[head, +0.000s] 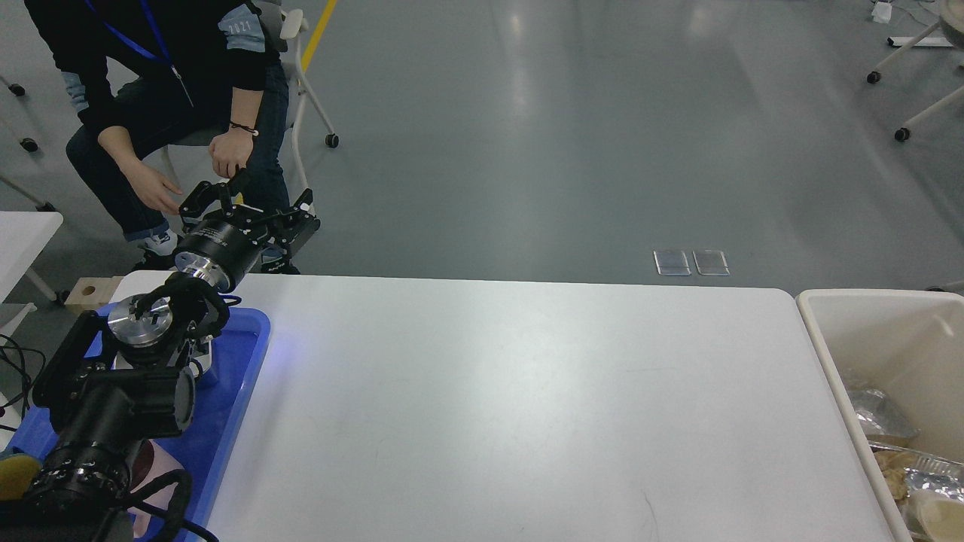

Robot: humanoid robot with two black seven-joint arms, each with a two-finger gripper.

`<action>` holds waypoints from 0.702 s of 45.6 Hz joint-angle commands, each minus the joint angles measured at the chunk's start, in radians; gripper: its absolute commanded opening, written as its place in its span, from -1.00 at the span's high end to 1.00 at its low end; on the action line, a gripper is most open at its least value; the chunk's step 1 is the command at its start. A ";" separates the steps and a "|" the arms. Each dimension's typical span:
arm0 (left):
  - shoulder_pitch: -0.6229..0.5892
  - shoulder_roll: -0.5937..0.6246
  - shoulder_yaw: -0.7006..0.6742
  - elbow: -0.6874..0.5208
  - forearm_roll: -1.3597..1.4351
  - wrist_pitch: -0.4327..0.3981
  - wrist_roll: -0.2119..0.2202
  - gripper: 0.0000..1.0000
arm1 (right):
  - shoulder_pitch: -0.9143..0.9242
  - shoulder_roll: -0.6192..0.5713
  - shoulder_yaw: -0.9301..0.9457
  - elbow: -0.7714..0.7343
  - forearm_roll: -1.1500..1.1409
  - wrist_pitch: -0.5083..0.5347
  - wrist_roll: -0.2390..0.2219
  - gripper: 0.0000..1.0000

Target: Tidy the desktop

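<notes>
The left gripper (252, 203), fingers apart and holding nothing, hangs past the far-left corner of the desk (527, 391), whose long axis stretches away rightward.

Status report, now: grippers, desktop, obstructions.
Left gripper open, empty, beyond the far-left edge. Right gripper not in view. Desktop bare between blue tray and cream bin. Nothing in the way.

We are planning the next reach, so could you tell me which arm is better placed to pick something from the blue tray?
Left, probably. The left gripper hangs open just beyond the blue tray at the desktop's left end; no right arm is in view.
</notes>
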 commanded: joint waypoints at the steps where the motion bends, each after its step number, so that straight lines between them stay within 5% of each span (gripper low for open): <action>1: 0.000 0.001 0.000 0.000 0.000 -0.001 0.000 -0.94 | 0.000 0.022 -0.004 -0.022 0.000 -0.007 0.000 -1.00; 32: -0.058 0.046 0.001 -0.006 0.000 -0.016 0.002 -0.94 | 0.300 0.149 -0.026 -0.115 -0.037 -0.012 0.006 -1.00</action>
